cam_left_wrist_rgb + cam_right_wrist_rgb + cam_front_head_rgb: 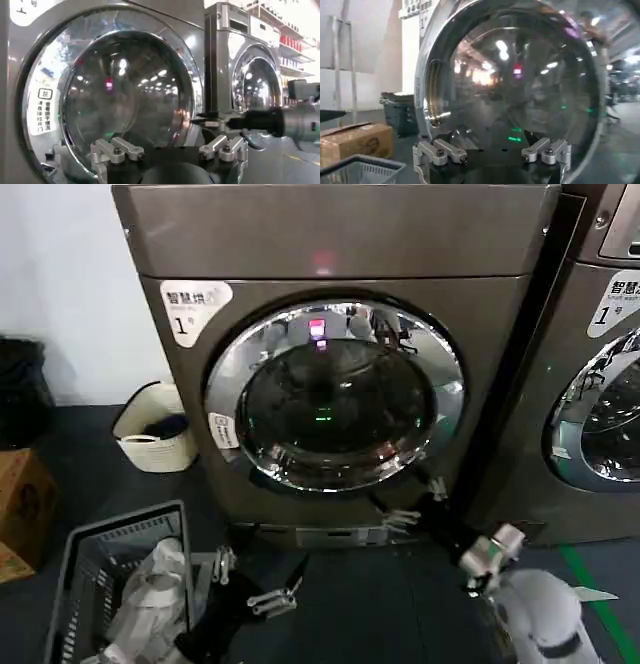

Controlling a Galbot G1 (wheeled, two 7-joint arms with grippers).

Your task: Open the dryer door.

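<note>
door (335, 396): shut flush on dryer, just ahead of and above right claw
right claw (412, 502): open, empty, at door's lower right rim, no contact I can confirm
left claw (250, 584): open, empty, low and well back from door, beside basket (90, 564)
progress: nothing opened; grip rim edge and pull still left

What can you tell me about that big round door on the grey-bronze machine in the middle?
The dryer door is a large round porthole of dark tinted glass in a wide, shiny chrome rim, over half as wide as its grey-bronze machine. It mirrors room lights, and a white label sits on the rim's left side. It looks shut, flush with the front. The right pincer is open at its lower right edge; contact is unclear. The left pincer, also open, hangs lower, apart from it.
</note>
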